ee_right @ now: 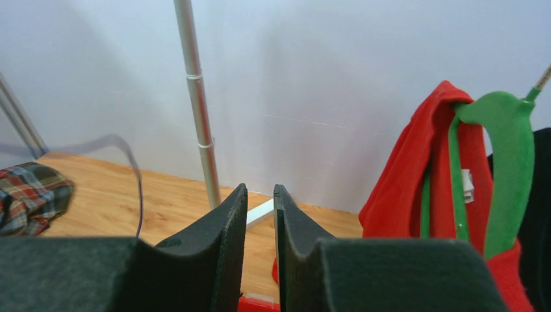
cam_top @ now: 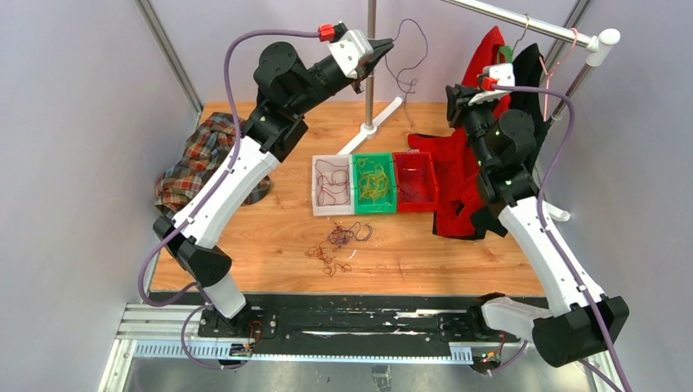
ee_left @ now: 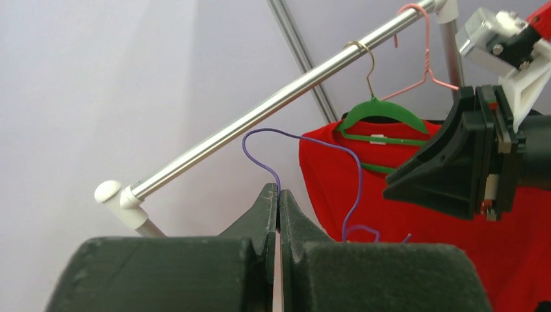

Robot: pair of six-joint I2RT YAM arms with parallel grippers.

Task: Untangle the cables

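My left gripper is raised high over the back of the table and shut on a thin purple cable that loops and hangs from its tips. In the left wrist view the jaws pinch this cable. My right gripper hovers to the right of it, slightly open and empty; the purple cable shows blurred at the left of its view. A tangled bunch of dark red and purple cables lies on the table. Dark red cables lie in the white tray and yellow ones in the green tray.
A red tray adjoins the green one. A plaid cloth lies at the left. A red garment spreads at the right. A vertical stand pole and a clothes rail with hangers stand at the back.
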